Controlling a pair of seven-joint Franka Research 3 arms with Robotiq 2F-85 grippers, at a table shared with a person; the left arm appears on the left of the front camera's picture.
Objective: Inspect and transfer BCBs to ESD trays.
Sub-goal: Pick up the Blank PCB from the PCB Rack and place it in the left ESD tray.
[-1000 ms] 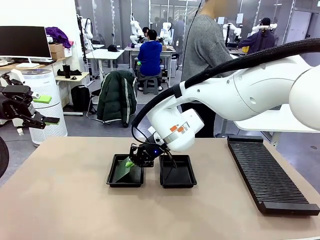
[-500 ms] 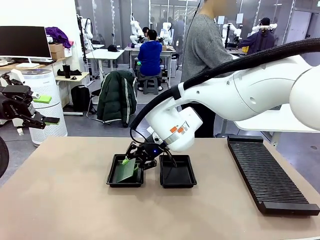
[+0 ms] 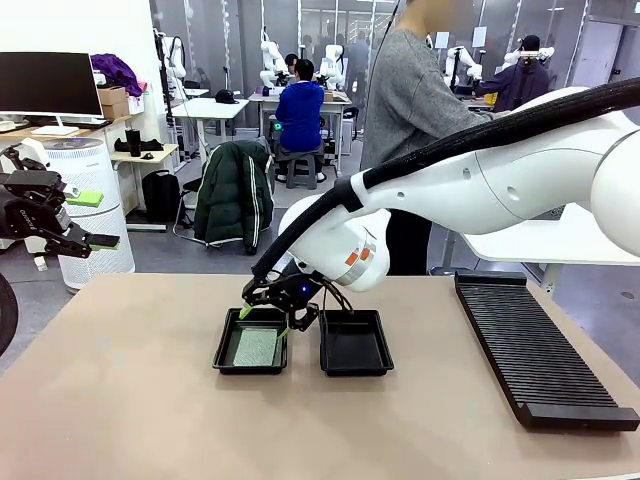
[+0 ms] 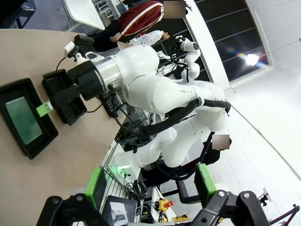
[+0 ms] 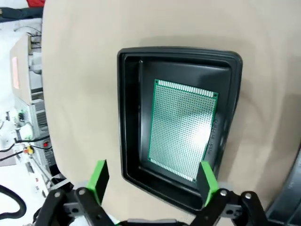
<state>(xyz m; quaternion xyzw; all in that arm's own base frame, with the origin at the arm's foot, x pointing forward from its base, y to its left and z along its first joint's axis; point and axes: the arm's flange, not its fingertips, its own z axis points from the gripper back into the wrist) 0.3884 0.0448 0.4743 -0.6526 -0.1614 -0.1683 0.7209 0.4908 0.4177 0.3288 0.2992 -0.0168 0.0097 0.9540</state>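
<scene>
Lying flat on the floor of the first ESD tray (image 3: 250,370), the one toward the robot's left: one BCB (image 3: 256,347), green, its perforated grid face up and all four edges inside the raised rim. In the right wrist view the board (image 5: 182,129) sits roughly midway between the long walls of the tray (image 5: 129,117). Second ESD tray (image 3: 355,345): black, just beside the first, long sides parallel. Right gripper (image 3: 265,320): poised above the first tray, its green-padded fingers (image 5: 99,176) spread apart to either side of the board's near end. Left gripper (image 4: 150,183): held high, well apart from the trays, fingers likewise apart. Slotted rack (image 3: 535,345): long, black, ribbed, at the right side of the table (image 3: 130,400). Person (image 3: 410,100): grey sweater, standing at the far side behind the right arm (image 3: 480,185).
</scene>
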